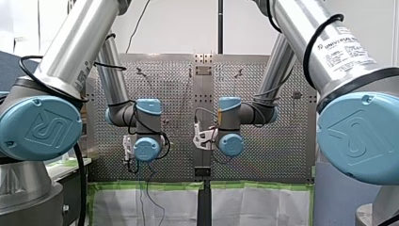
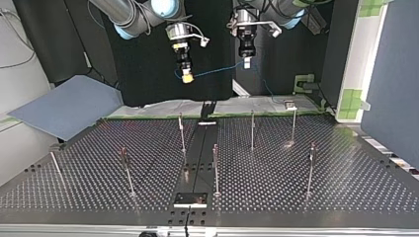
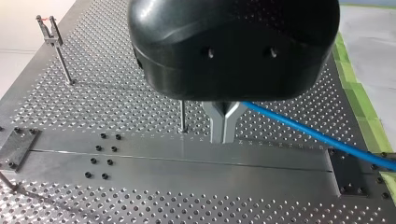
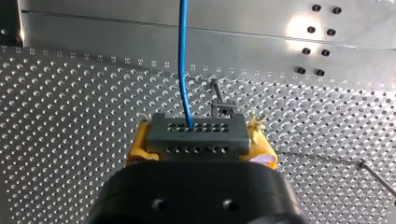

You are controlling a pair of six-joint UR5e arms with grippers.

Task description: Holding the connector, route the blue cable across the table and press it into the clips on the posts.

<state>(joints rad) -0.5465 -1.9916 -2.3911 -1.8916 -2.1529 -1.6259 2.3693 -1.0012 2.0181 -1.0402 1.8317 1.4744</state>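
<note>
1. My right gripper point(image 4: 198, 130) — yellow pads point(image 4: 135, 145) clamp the connector point(image 4: 196, 137), fingertips hidden behind it
2. My left gripper point(image 3: 223, 136) closes on the blue cable point(image 2: 212, 73), top view's upper centre — contact partly hidden

top: opposite, high, facing left gripper point(image 2: 247, 63), right gripper point(image 2: 187, 76)
front: far behind them
wrists: close behind each; share blue cable point(image 3: 308, 133)
</note>
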